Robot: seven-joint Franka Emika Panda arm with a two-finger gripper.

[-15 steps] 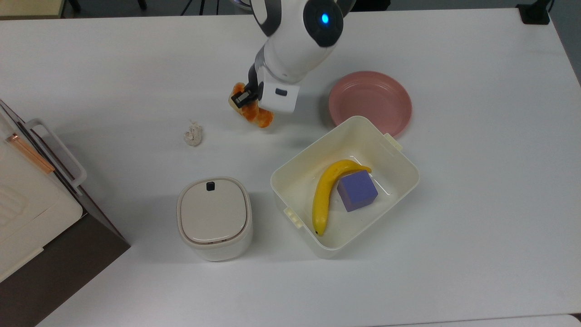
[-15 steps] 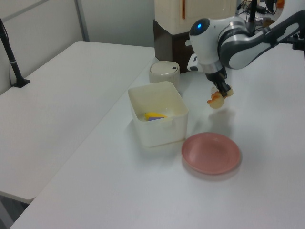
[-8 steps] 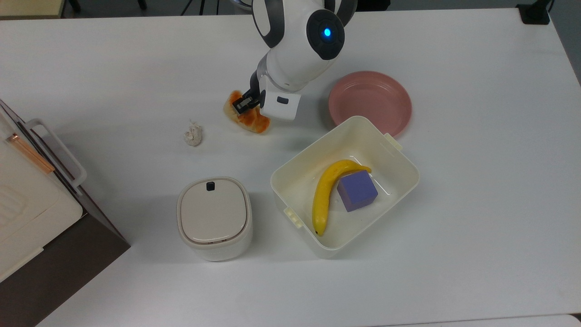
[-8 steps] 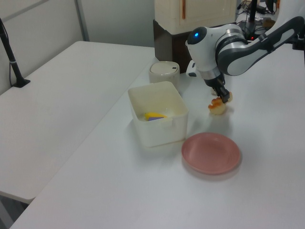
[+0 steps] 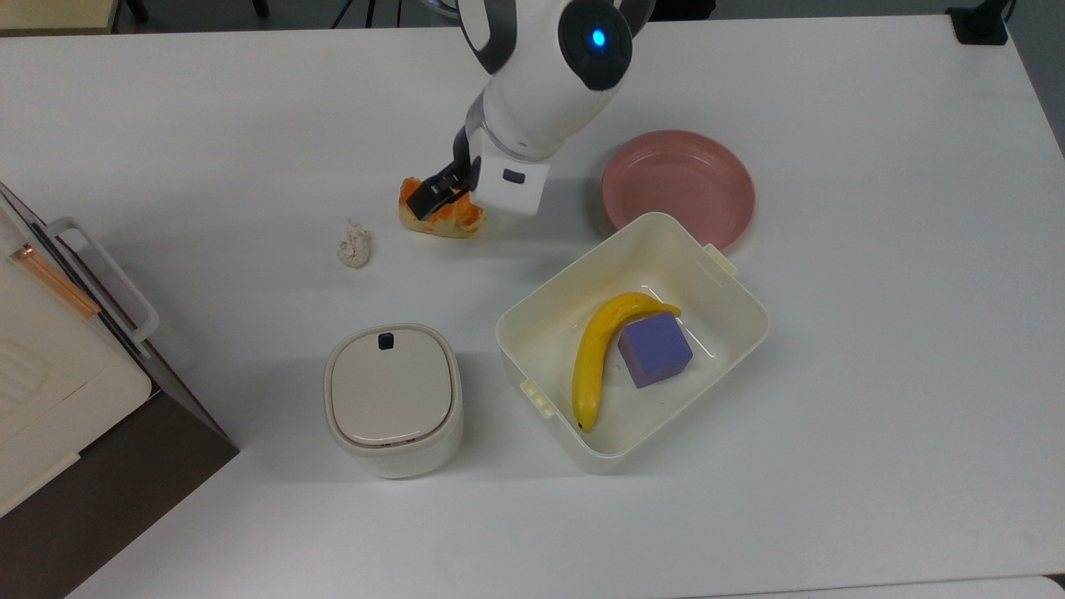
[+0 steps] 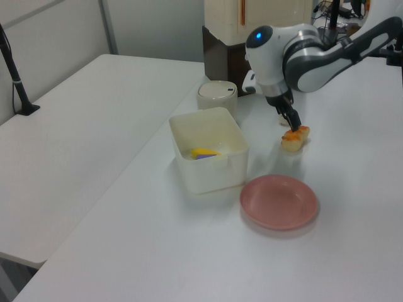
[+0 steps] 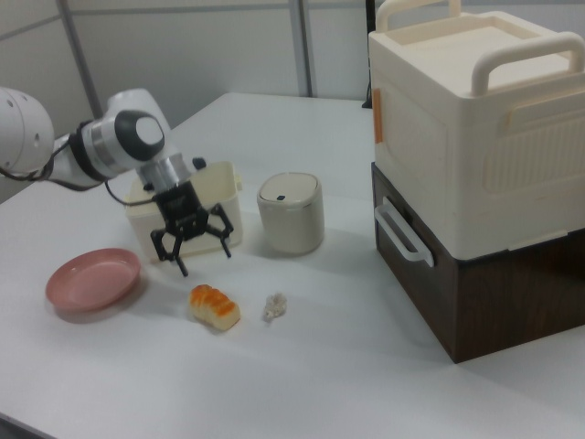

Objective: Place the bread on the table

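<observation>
The bread (image 5: 453,223), a small bun with a glossy orange-brown top, lies on the white table (image 5: 208,125) toward the top view's upper middle. It also lies on the table in the left view (image 6: 295,139) and in the right view (image 7: 215,306). My gripper (image 5: 445,200) hangs just above it, apart from it. In the right view the gripper (image 7: 203,261) is open, its black fingers spread wide with nothing between them. One dark finger points down at the bun in the left view, where the gripper (image 6: 293,123) sits just over it.
A pink plate (image 5: 678,179) lies to the top view's right of the arm. A cream bin (image 5: 541,316) holds a banana (image 5: 595,358) and a purple cube (image 5: 655,349). A lidded cream container (image 5: 391,399), a whitish wad (image 5: 355,245) and a cream-and-brown box stack (image 7: 475,174) stand nearby.
The bread came down from the air onto the table and tipped flat. The gripper opened, let it go and lifted slightly.
</observation>
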